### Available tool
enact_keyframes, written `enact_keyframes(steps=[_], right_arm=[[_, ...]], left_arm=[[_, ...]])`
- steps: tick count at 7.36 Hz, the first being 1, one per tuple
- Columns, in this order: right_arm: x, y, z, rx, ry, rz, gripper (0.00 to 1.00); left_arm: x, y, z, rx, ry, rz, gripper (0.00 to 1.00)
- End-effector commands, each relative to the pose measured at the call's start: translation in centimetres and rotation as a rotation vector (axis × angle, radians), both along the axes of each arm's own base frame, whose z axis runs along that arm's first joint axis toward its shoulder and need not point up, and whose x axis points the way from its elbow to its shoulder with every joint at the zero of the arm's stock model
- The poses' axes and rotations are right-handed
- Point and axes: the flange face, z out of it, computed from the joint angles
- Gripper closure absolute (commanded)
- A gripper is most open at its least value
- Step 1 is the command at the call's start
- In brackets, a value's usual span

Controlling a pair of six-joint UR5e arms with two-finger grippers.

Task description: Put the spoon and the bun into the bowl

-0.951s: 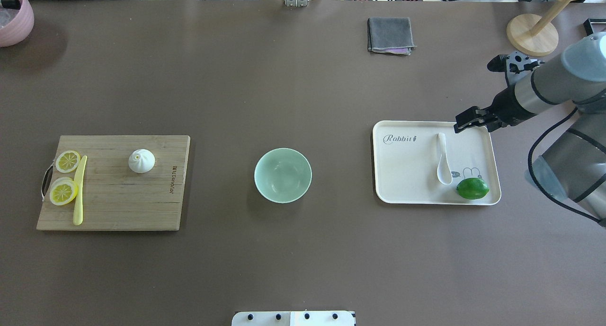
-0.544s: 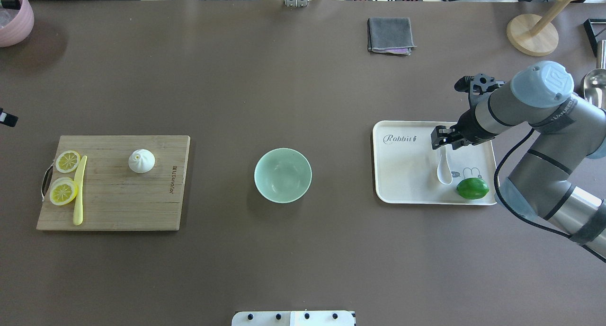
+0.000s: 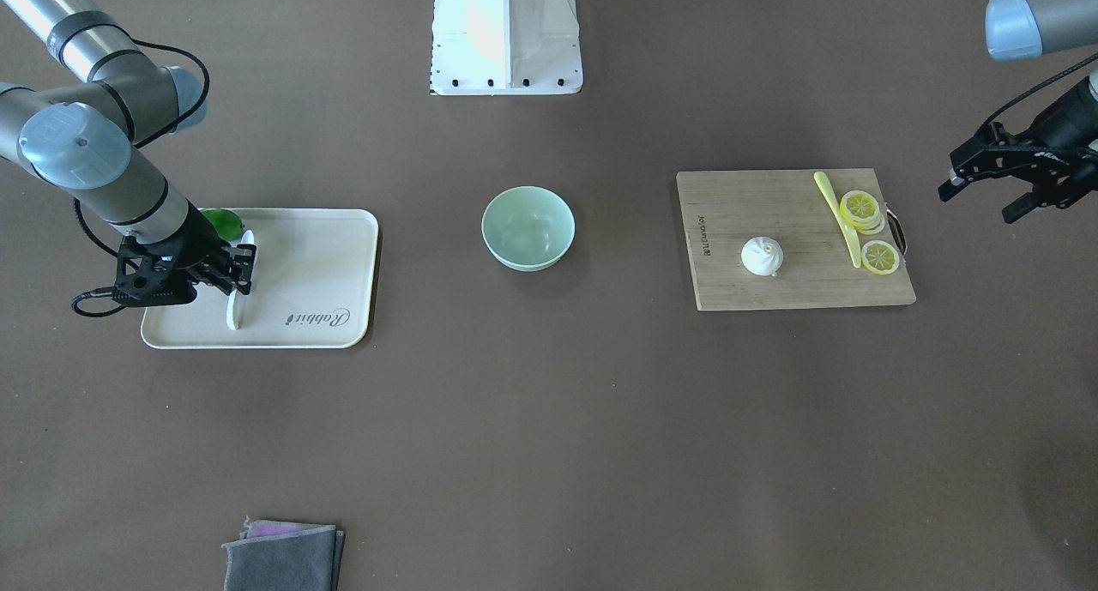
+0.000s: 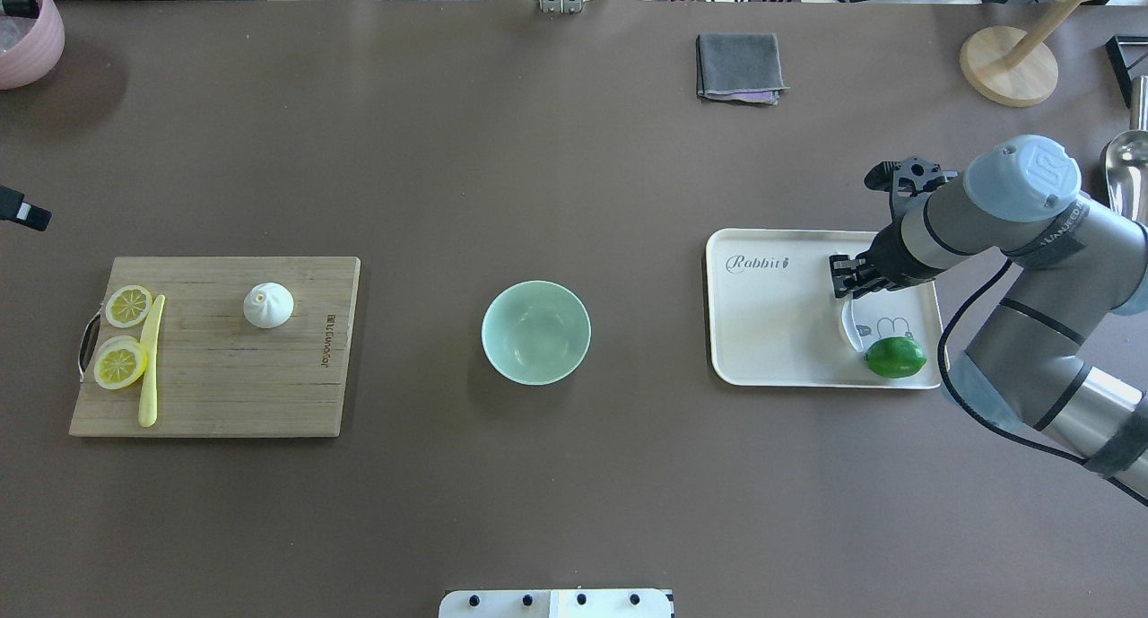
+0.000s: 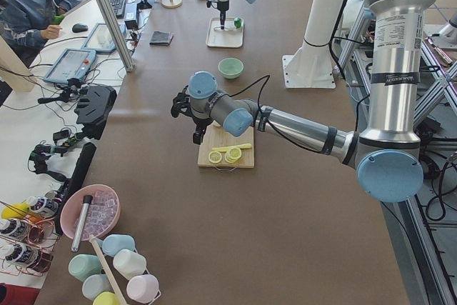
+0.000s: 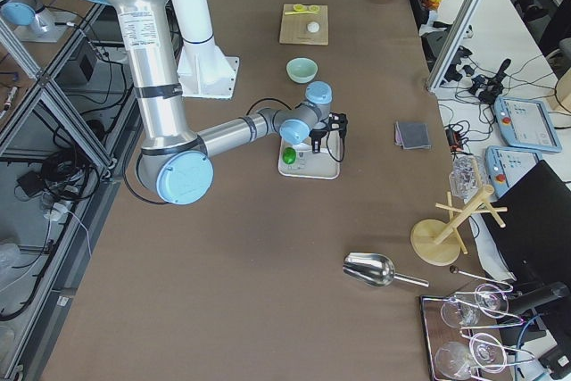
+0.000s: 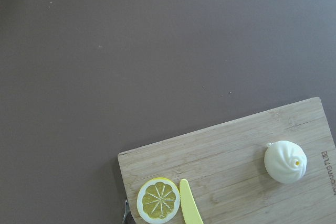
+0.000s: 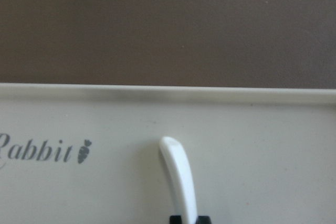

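Note:
The white spoon (image 4: 849, 326) lies on the cream tray (image 4: 771, 322) beside a lime, turned on its side. My right gripper (image 4: 846, 279) is down on the spoon's handle (image 8: 178, 177), with its black fingertips closed on either side of it; it also shows in the front view (image 3: 236, 269). The white pleated bun (image 4: 268, 305) sits on the wooden cutting board (image 4: 224, 376) at the left, also in the left wrist view (image 7: 285, 161). The mint-green bowl (image 4: 536, 332) stands empty mid-table. My left gripper (image 3: 978, 198) is open and empty, in the air off the board's outer end.
A green lime (image 4: 895, 356) lies by the spoon's scoop. Three lemon slices (image 4: 128, 305) and a yellow knife (image 4: 150, 362) lie on the board's left end. A grey cloth (image 4: 738, 66), a wooden stand (image 4: 1009, 66), a metal scoop (image 4: 1126, 169) and a pink bowl (image 4: 27, 35) lie far off.
My right gripper moved from above the tray's far edge down onto the spoon's handle and closed; the spoon rolled onto its side. My left gripper's tip came into view at the left edge.

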Motion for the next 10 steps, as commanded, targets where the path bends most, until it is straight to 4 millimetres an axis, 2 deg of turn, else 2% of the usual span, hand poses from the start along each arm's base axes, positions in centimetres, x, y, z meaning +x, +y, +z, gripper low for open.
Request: enact_keyframes(steps=[1, 2, 3, 4, 5, 6, 7, 8, 9, 10], right_arm=[[-0.2, 0.0, -1.1, 0.009, -0.017, -0.004, 1.00], [-0.5, -0.2, -2.8, -0.003, -0.035, 0.019, 1.00], [-1.3, -0.9, -5.6, -0.033, -0.072, 0.064, 1.00], [-3.1, -1.3, -9.0, -0.077, -0.116, 0.110, 1.00], [-5.4, -1.2, -13.2, -0.135, -0.173, 0.161, 1.00], [-9.2, -0.1, -17.9, -0.233, -0.220, 0.260, 1.00], [-12.9, 1.4, -21.9, -0.308, -0.247, 0.364, 1.00], [-15.8, 3.0, -24.7, -0.352, -0.264, 0.454, 1.00], [-17.9, 4.7, -26.1, -0.371, -0.288, 0.544, 1.00], [-18.8, 5.6, -27.2, -0.399, -0.308, 0.565, 1.00]], left_arm=[[0.9, -0.5, -1.2, -0.023, 0.014, -0.015, 0.02], [5.2, -1.3, -3.9, -0.127, 0.042, -0.046, 0.02], [9.6, -1.7, -5.8, -0.155, -0.002, -0.116, 0.03], [13.2, -1.0, -6.4, -0.167, -0.020, -0.113, 0.03], [15.3, -0.7, -6.7, -0.157, -0.042, -0.123, 0.03], [17.8, -0.1, -6.6, -0.146, -0.071, -0.125, 0.03], [19.0, 0.5, -6.3, -0.142, -0.083, -0.111, 0.03], [19.4, 0.6, -6.0, -0.144, -0.085, -0.105, 0.03], [19.6, 0.7, -5.9, -0.145, -0.087, -0.101, 0.03], [19.7, 0.8, -5.9, -0.145, -0.087, -0.099, 0.03]])
